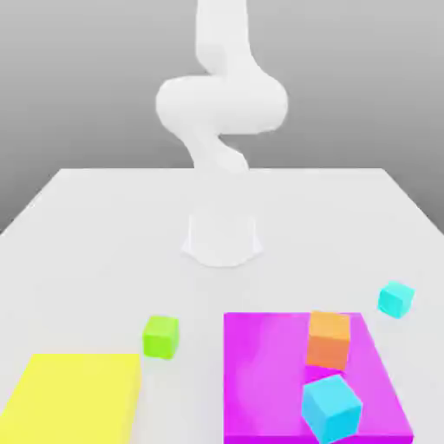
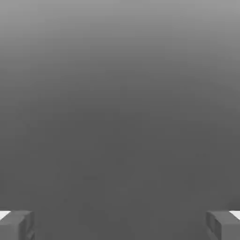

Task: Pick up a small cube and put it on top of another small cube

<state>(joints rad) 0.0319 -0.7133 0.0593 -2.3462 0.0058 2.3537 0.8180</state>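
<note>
A small green cube [image 1: 161,336] sits on the white table [image 1: 104,243], just left of a magenta mat. A small cyan cube [image 1: 395,299] lies to the exterior view's right of that mat. On the mat stand an orange cube [image 1: 329,339] and a larger cyan cube [image 1: 330,408]. My white arm [image 1: 221,104] rises from its base [image 1: 222,238] at the table's middle and leaves the picture upward. In the hand view my gripper [image 2: 120,225] is open, two grey fingertips [image 2: 16,225] far apart with nothing between them, facing plain grey background.
A magenta mat [image 1: 269,373] covers the near right of the table. A yellow mat [image 1: 74,399] lies at the near left. The table's far edge runs behind the arm's base.
</note>
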